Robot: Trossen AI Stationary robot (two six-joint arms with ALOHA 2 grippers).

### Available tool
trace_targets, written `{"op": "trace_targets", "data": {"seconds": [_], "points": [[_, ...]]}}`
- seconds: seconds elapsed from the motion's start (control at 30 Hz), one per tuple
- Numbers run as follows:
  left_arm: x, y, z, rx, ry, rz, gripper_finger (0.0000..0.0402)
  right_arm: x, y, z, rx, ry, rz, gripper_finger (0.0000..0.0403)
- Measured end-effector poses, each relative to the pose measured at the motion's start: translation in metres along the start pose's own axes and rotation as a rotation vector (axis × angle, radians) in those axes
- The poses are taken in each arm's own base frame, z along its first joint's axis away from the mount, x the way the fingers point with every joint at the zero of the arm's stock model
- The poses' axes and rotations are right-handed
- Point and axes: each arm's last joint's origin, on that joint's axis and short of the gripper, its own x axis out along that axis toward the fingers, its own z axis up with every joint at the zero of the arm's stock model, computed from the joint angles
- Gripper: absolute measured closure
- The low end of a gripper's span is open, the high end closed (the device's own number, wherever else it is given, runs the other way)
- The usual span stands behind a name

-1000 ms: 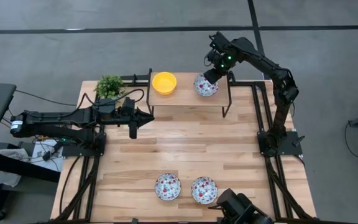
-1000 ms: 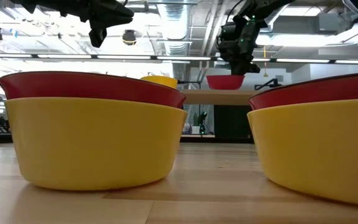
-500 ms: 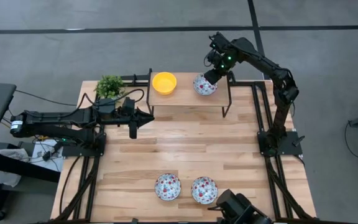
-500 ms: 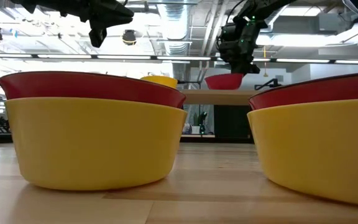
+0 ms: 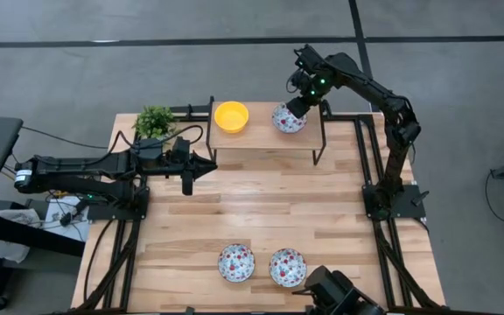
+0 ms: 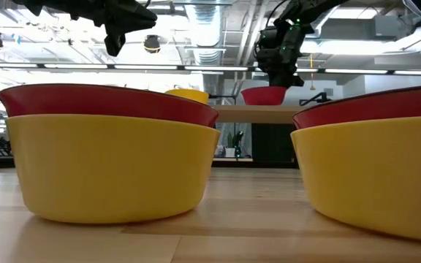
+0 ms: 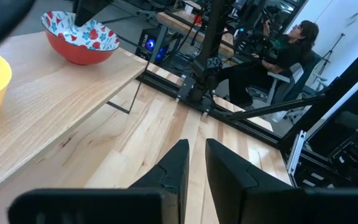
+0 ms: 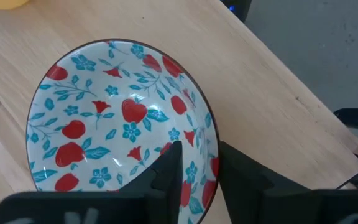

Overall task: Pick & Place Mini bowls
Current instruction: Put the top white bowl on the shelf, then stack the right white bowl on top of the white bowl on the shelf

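A floral mini bowl and a plain yellow mini bowl stand on a raised wooden shelf at the table's far side. My right gripper points steeply down over the floral bowl's right rim and is open, with one finger inside the rim and one outside. Two more floral bowls stand near the table's front edge; in the low view each red bowl sits in a yellow one. My left gripper hangs above the table's left part, open by a narrow gap and holding nothing. My right gripper straddles the floral bowl's rim from above, one finger inside the bowl and one outside. Whether either finger touches the rim, I cannot tell. The bowl stands upright on the shelf.
A small green potted plant stands at the table's far left corner. The shelf rests on thin black legs with open room beneath it. The middle of the table is bare wood. A person sits beyond the table.
My right gripper has opened over the floral bowl's rim and let it go, staying in place. The bowl stays on the shelf.
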Motion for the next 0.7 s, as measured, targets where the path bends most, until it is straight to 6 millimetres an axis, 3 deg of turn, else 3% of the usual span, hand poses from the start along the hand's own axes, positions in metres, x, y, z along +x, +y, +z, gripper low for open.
{"op": "trace_targets", "data": {"seconds": [0.7], "points": [[0.0001, 0.0001, -0.0004, 0.0, 0.004, 0.001, 0.0348, -0.0003, -0.0022, -0.0007, -0.049, 0.009, -0.045, 0.0197]]}}
